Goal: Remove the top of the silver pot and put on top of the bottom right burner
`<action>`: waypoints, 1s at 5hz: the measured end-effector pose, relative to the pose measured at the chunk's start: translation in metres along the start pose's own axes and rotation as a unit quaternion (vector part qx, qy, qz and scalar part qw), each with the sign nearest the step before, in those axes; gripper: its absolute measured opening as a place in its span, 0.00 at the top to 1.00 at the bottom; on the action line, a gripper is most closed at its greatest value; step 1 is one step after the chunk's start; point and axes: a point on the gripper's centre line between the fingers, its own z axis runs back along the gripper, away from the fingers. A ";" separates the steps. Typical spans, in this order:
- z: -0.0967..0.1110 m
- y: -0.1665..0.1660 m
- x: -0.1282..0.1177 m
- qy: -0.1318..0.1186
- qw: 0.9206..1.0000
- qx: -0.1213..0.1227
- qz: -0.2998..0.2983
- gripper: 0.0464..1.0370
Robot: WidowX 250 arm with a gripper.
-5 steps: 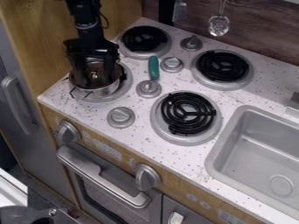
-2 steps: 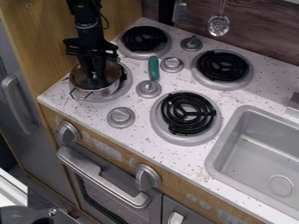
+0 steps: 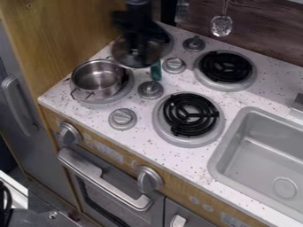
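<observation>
The gripper (image 3: pixel 140 48) is closed on the lid (image 3: pixel 122 56), holding it up in view just beyond and right of the silver pot (image 3: pixel 98 80). The uncovered pot sits on its own burner; the bottom right burner (image 3: pixel 188 116) lies to its right, nearer the camera.

Hand (image 3: pixel 139 52) holds 1 lid (image 3: pixel 121 54) nr rear L burner (image 3: pixel 169 44), uncovered pot (image 3: pixel 95 83) on front L burner (image 3: pixel 123 92).

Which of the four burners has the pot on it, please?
The bottom left burner. It alone bears the pot; the bottom right burner shows its whole black coil.
</observation>
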 end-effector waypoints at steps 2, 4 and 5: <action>-0.016 -0.069 -0.018 0.012 0.998 -0.060 -0.022 0.77; -0.045 -0.107 -0.034 0.028 0.993 -0.106 -0.031 0.77; -0.051 -0.120 -0.023 0.028 0.991 -0.120 -0.051 0.77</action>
